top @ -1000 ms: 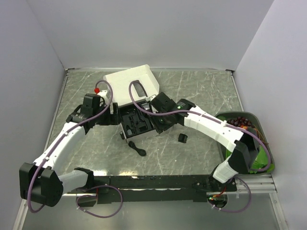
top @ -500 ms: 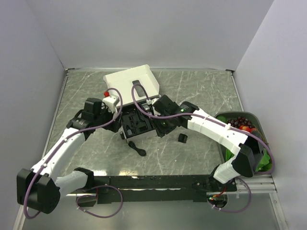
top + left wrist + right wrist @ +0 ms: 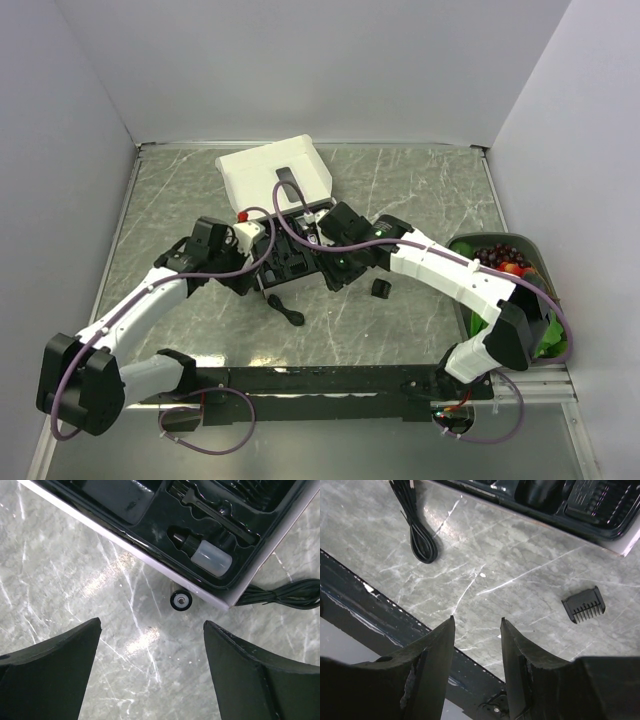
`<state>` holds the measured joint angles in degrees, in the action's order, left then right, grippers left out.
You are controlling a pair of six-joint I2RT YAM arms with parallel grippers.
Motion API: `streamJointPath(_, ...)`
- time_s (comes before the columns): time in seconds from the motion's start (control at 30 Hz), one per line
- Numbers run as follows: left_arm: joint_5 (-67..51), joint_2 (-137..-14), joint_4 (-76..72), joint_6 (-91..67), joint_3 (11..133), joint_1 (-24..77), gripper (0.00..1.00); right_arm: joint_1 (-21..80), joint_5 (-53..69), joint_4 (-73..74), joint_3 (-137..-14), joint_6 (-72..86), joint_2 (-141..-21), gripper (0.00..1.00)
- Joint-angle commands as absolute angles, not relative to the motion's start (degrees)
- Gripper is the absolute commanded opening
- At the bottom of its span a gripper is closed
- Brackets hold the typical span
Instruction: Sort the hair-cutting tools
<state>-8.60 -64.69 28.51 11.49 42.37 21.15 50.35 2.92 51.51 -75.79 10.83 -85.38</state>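
just off the black tray point(image 3: 125, 532): left gripper point(image 3: 151, 625) parted wide, empty; right gripper point(image 3: 476, 621) parted, empty. comb attachment point(image 3: 583, 604) lying apart from the tray's corner, small round cap point(image 3: 180, 600) beside its edge.

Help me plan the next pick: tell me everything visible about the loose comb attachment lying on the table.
The comb attachment is a small black piece, plastic by its look, roughly rectangular and ribbed with a row of parallel teeth. It lies flat on the grey marbled table, alone and clear of the black tray. Nothing touches it. The right end effector hangs open above bare table to one side of it, not around it.
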Motion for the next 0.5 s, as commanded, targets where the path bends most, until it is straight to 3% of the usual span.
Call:
streamJointPath(0.0,-6.95,-65.3,26.63,14.41,41.84,22.67,0.89,50.98,3.69,51.42,-74.88,11.34,-82.88,0.5)
streamJointPath(0.47,-2.9,-73.82,23.91,15.82,44.03,24.52,0.79,51.06,3.52,50.71,-74.09,11.51,-82.09,0.49)
